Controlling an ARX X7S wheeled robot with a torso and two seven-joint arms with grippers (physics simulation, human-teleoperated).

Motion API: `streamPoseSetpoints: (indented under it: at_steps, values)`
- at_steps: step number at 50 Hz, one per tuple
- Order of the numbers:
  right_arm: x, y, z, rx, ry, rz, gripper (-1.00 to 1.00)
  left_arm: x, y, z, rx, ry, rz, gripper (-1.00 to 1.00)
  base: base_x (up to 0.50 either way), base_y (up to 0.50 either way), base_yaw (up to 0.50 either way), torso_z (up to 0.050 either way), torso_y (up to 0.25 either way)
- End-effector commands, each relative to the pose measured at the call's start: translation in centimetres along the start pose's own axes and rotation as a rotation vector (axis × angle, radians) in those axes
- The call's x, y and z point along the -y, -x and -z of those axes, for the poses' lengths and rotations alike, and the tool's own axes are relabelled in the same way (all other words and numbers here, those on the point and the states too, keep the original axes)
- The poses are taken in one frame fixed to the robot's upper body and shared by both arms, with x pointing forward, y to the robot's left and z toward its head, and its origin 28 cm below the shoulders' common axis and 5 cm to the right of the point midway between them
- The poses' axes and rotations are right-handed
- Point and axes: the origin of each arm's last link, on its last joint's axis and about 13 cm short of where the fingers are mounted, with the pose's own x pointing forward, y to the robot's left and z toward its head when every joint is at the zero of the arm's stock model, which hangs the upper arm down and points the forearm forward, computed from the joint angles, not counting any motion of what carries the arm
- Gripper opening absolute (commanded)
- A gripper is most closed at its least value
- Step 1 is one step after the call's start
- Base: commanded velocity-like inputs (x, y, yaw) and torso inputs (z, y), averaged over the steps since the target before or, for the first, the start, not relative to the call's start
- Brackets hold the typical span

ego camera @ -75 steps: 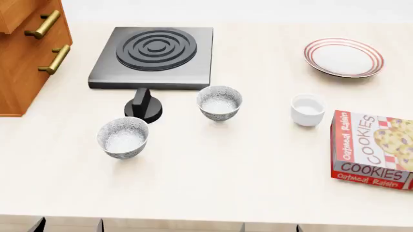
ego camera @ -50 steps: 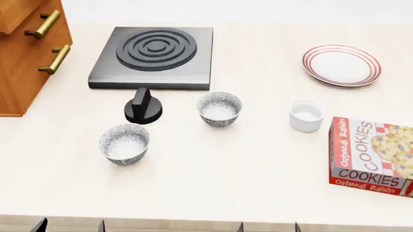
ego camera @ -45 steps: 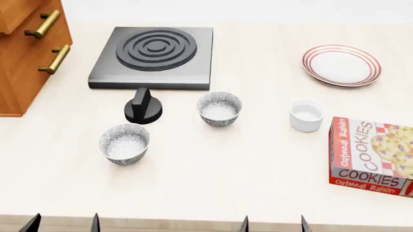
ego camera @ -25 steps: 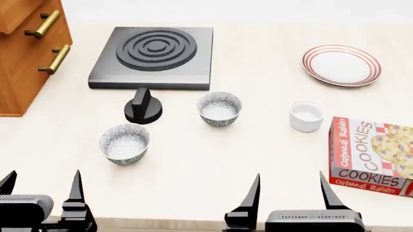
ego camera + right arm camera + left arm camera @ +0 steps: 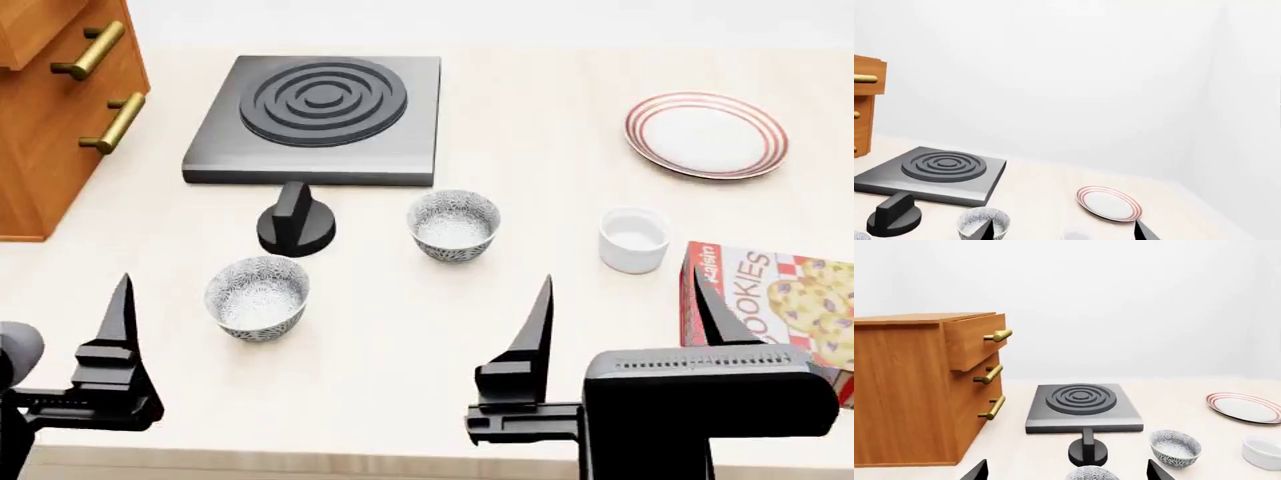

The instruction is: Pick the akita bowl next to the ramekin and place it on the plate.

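The bowl [image 5: 454,225] the task wants sits near the middle of the desk [image 5: 400,350], upright, just in front of the hotplate's front right corner. The ramekin [image 5: 634,240] stands beside it toward the right edge, a clear gap between them. The plate [image 5: 706,135] lies well apart from both, near the far right corner, with nothing on it.

A second patterned bowl [image 5: 258,296] stands closer to the front edge and further left, and a black knob [image 5: 296,222] sits between it and the hotplate [image 5: 318,118]. A wooden drawer unit [image 5: 60,110] with brass handles takes up the far left corner. A cookie box [image 5: 774,310] lies at the right edge, just in front of the ramekin.

Both arms hover over the front edge of the desk. The right gripper [image 5: 621,320] has its fingers [image 5: 534,325] spread wide and holds nothing; its body hides part of the cookie box. The left gripper [image 5: 1064,471] is low at the front left; from its wrist camera both finger tips show far apart with nothing between them, so it too is wide open and touching no object.
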Motion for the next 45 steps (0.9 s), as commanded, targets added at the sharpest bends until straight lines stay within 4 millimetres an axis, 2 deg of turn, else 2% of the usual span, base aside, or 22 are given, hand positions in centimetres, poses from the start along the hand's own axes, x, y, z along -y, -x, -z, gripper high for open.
streamPoseSetpoints:
  at_steps: [1, 17, 45]
  values:
    - [0.69, 0.38, -1.69, 0.036, -0.027, -0.003, 1.00, -0.56, 0.34, -1.73, 0.026, 0.030, 0.015, 1.00, 0.00, 0.00, 0.00, 0.000, 0.000]
    - [0.76, 0.58, -2.07, 0.072, -0.059, 0.007, 1.00, -0.68, 0.45, -1.97, 0.037, 0.029, 0.009, 1.00, 0.02, 0.00, 0.00, 0.000, 0.000]
    - [0.88, 0.53, -1.99, 0.073, -0.063, 0.008, 1.00, -0.61, 0.49, -1.65, 0.034, 0.019, 0.010, 1.00, 0.20, 0.00, 0.00, 0.000, 0.000]
